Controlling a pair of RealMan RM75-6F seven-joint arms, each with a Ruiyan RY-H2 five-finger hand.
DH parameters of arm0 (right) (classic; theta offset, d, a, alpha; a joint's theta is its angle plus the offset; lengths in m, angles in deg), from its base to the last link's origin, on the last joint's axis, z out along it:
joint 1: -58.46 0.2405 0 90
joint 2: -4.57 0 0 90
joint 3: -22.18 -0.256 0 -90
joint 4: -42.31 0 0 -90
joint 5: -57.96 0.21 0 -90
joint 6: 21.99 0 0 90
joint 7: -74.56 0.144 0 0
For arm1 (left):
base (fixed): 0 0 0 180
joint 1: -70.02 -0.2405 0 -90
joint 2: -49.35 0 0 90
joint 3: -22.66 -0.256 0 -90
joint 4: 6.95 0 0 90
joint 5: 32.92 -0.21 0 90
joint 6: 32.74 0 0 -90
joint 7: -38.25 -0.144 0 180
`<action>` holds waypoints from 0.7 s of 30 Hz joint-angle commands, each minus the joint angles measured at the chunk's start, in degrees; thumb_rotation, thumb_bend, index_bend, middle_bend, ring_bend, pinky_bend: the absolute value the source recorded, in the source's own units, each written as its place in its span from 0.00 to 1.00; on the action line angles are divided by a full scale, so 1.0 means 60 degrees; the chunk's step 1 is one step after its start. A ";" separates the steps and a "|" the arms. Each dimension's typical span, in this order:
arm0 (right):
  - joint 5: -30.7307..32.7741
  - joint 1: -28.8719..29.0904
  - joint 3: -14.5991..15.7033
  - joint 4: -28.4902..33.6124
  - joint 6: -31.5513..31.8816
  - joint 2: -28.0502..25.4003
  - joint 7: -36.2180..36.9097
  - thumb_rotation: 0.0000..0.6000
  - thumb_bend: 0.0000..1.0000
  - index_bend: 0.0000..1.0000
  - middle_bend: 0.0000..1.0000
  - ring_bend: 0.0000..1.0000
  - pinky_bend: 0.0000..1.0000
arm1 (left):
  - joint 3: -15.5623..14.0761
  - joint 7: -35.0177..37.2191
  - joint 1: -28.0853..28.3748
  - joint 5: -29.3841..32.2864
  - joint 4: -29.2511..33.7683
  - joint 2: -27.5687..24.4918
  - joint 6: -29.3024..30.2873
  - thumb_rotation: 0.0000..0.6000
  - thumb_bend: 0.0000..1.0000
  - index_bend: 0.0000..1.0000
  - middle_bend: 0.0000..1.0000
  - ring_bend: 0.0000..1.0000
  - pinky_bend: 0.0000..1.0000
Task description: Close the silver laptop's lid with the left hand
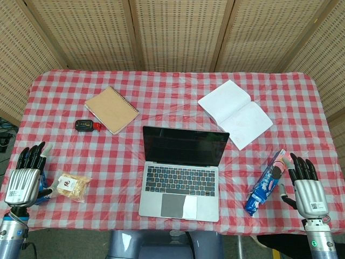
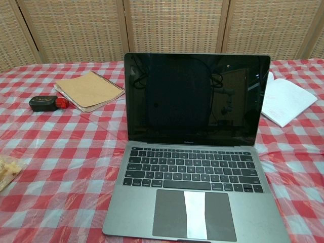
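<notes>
— Woven cane screens stand behind our table, which wears a red-and-white checked cloth. Where do we find the silver laptop?

— At the middle of the near edge, its lid upright and the dark screen facing us. A tan notebook and a small black device lie beyond it to the left, an open white book to the right.

— And our 2 hands?

— Our left hand sits at the near left corner, fingers extended and holding nothing, just beside a snack bag and well apart from the laptop. Our right hand rests at the near right corner, also spread and empty, next to a blue packet.

— So which step are we on?

— We judge the closing has not begun; step 1, the reach, lies ahead. Our left hand needs to travel across to the lid's top edge, get behind it, and press it forward and down onto the keyboard, gently enough that the base does not slide.
</notes>
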 commanded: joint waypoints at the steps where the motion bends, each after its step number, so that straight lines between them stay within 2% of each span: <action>1: -0.0024 0.0017 0.0000 -0.0034 -0.0002 0.0039 -0.0058 1.00 0.69 0.00 0.00 0.00 0.00 | 0.0209 -0.0109 0.0266 0.0188 0.0114 -0.0074 -0.0306 1.00 0.34 0.00 0.00 0.00 0.00; 11: 0.0390 0.0108 -0.0201 -0.0216 -0.0207 0.0170 -0.0170 1.00 0.70 0.00 0.00 0.00 0.00 | 0.1259 -0.0294 0.1881 0.0912 0.0747 -0.0359 -0.2143 1.00 0.96 0.05 0.00 0.00 0.00; 13: 0.0564 0.0136 -0.0260 -0.0281 -0.0306 0.0208 -0.0215 1.00 0.70 0.00 0.00 0.00 0.00 | 0.1564 -0.0477 0.2355 0.1201 0.0819 -0.0359 -0.2618 1.00 1.00 0.06 0.00 0.00 0.00; 21: 0.0961 0.0207 -0.0421 -0.0448 -0.0507 0.0265 -0.0265 1.00 0.70 0.00 0.00 0.00 0.00 | 0.2466 -0.1058 0.3956 0.2357 0.0755 -0.0047 -0.3993 1.00 1.00 0.09 0.00 0.00 0.07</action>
